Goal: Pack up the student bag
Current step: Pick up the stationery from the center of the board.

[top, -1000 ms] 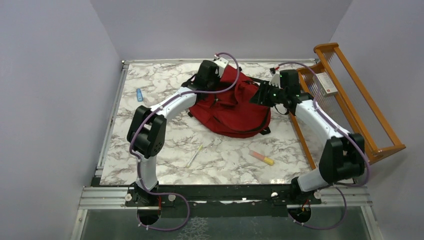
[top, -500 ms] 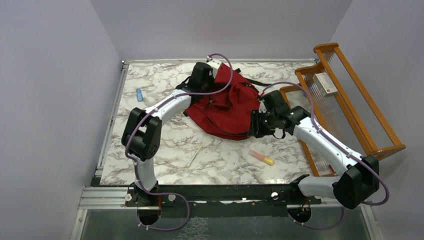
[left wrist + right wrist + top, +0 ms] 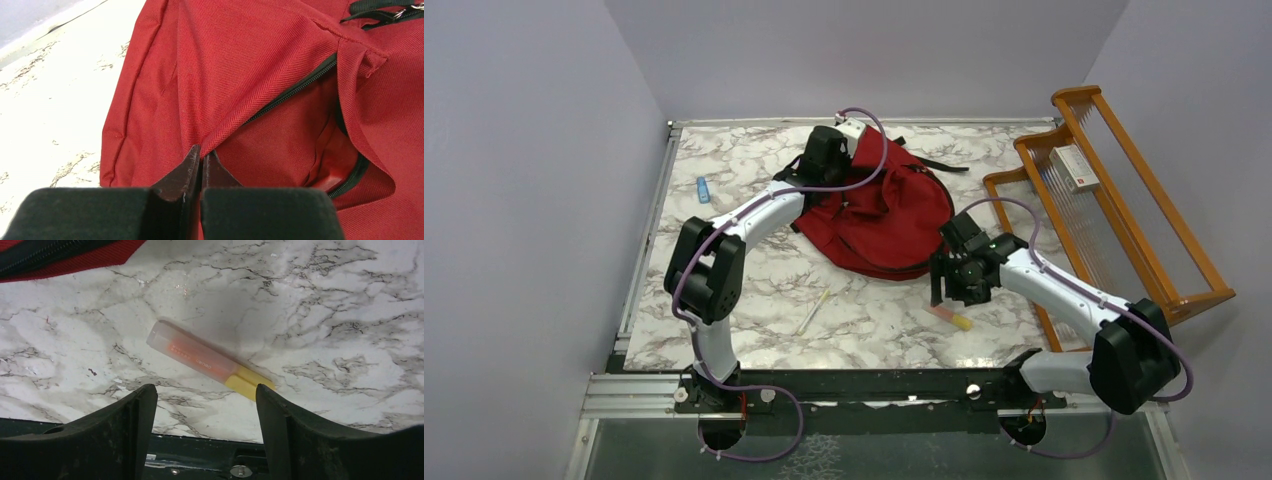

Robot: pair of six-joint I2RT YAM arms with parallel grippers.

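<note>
L gripper (image 3: 201, 155), jaws clamped on a fold of the student bag (image 3: 884, 215) by its zipper (image 3: 295, 90) — bag lies far-centre on the marble table (image 3: 744, 180) — R gripper (image 3: 205, 390), jaws spread wide, over an orange-yellow marker (image 3: 207, 362) nr the bag.

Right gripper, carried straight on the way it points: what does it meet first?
Most likely the orange marker with a yellow end on the marble table, centred ahead of the open right gripper.

Soft, even light; in the left wrist view the table (image 3: 45, 100) glares white toward 9 o'clock.
</note>
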